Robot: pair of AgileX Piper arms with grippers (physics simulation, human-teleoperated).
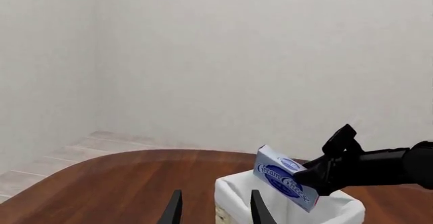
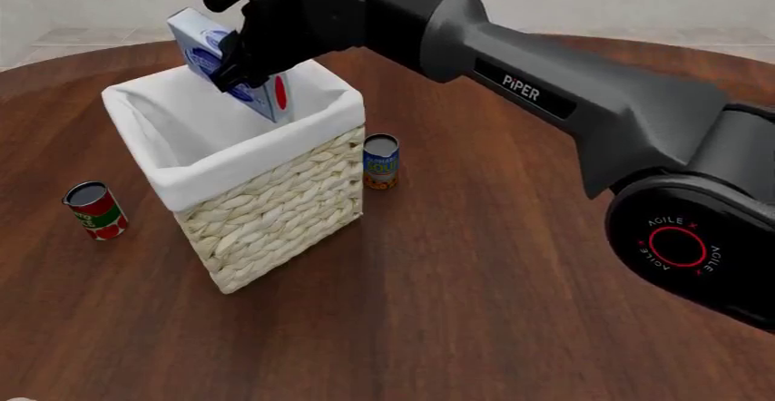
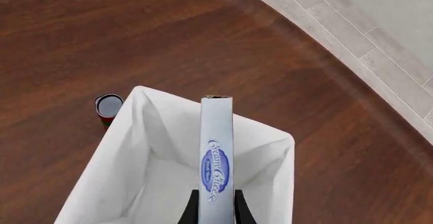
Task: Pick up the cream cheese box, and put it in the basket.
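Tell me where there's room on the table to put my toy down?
Bare wood lies in front of the basket toward the near edge, and right of the blue-and-orange can. It's crowded at the basket, where the right tool holds the cream cheese box; a red can stands left.

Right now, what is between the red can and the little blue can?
The basket stands between the red can and the blue can, as the front view shows. The right gripper holds the cream cheese box over it.
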